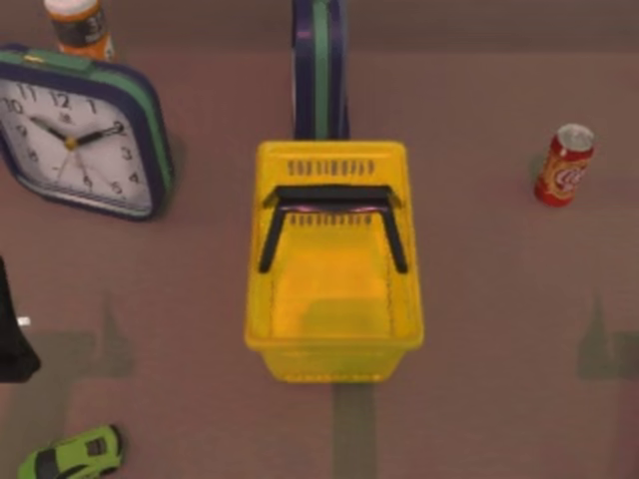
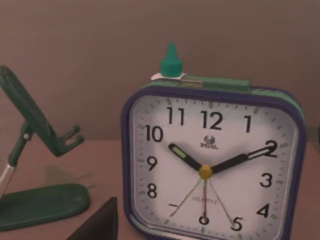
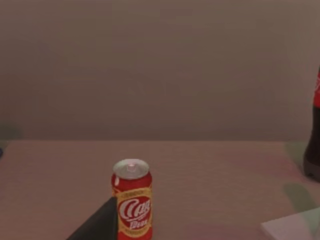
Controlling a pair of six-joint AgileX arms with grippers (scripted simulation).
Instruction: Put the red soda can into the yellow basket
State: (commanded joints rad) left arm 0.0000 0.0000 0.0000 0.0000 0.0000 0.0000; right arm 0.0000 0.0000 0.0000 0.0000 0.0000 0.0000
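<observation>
The red soda can [image 1: 564, 165] stands upright at the table's right side, well apart from the yellow basket [image 1: 334, 344], which sits in the middle with its black handles folded over its far half. In the right wrist view the can [image 3: 131, 200] is close ahead, just beside a dark wedge of my right gripper [image 3: 97, 225]. The right arm itself is out of the top view. My left arm [image 1: 12, 339] is parked at the left edge, and a dark wedge of its gripper [image 2: 97, 225] faces a clock.
A large blue-and-green alarm clock [image 1: 80, 130] stands at the back left, an orange bottle [image 1: 80, 28] behind it. A second clock [image 1: 319, 70] stands edge-on behind the basket. A green toy car [image 1: 72, 454] lies front left. A green phone stand [image 2: 35, 165] and a dark bottle [image 3: 314, 135] are nearby.
</observation>
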